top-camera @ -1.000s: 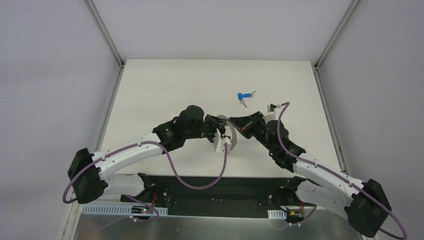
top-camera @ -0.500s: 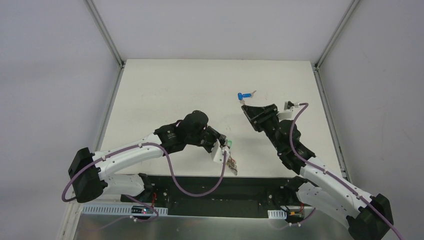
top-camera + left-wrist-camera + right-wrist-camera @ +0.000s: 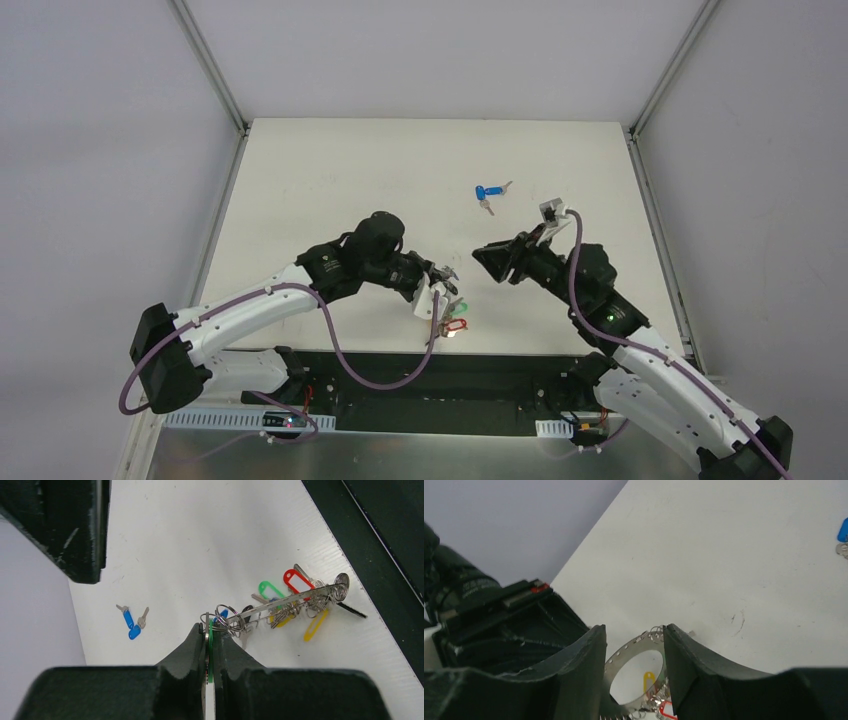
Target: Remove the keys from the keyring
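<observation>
My left gripper (image 3: 440, 284) is shut on the near edge of the keyring (image 3: 447, 305), with a green tag pinched in too; in the left wrist view (image 3: 210, 626) the keyring (image 3: 280, 602) shows edge-on. Several keys hang from it by small rings, with green (image 3: 269, 589), red (image 3: 295, 579) and yellow (image 3: 314, 626) tags. My right gripper (image 3: 484, 257) is open and empty, just right of the keyring. In the right wrist view (image 3: 634, 631) the keyring (image 3: 624, 656) lies between and beyond its fingers. Two keys, each (image 3: 487, 192) with a blue tag, lie loose on the table.
The white table's black front edge (image 3: 380, 545) runs close beside the hanging keys. The left arm's wrist (image 3: 494, 625) fills the left of the right wrist view. The loose blue keys also show in the left wrist view (image 3: 132, 625).
The right gripper, earlier at the keyring and then near the blue keys, has come back towards the keyring, open. The left gripper has turned the keyring slightly.
</observation>
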`<control>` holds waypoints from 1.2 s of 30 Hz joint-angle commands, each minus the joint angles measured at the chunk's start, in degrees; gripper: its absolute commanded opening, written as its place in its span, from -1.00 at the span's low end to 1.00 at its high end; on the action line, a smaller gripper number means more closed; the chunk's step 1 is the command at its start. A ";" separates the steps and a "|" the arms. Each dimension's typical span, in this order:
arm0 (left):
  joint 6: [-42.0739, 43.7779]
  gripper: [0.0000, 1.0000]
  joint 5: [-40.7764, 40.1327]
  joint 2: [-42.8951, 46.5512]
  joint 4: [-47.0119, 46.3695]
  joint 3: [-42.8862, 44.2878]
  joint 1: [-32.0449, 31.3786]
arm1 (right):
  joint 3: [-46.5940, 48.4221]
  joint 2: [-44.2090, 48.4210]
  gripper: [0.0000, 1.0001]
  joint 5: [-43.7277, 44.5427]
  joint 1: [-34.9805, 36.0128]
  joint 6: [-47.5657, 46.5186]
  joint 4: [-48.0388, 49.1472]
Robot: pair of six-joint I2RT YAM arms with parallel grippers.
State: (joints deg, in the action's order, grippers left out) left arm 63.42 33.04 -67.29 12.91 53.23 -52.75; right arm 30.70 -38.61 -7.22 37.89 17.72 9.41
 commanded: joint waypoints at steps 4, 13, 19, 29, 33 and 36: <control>0.60 -1.00 2.42 2.40 -1.22 2.43 0.57 | -0.77 -0.84 -0.02 -22.71 -0.18 -17.28 1.90; 1.31 -1.00 -0.09 2.69 -1.30 2.25 1.34 | -0.69 -8.72 0.04 -28.59 1.78 -24.63 8.13; 1.28 -1.00 -1.82 2.03 -3.15 1.19 3.70 | 1.45 -16.12 0.04 -28.37 2.52 -28.92 12.13; 0.79 -1.00 1.79 1.06 -4.39 1.22 8.12 | 4.05 -25.44 0.08 -27.90 2.69 -31.23 21.24; 0.40 -1.00 3.43 0.44 -4.47 1.79 9.95 | 6.44 -27.83 0.09 -28.14 2.21 -33.37 21.31; 0.23 -1.00 4.38 0.32 -4.51 1.96 11.00 | 7.82 -29.26 0.09 -29.92 1.27 -33.97 22.01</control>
State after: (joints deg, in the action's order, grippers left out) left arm 63.77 32.97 -67.07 12.14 53.23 -43.16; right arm 34.50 -66.67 -34.02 40.12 -13.21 25.74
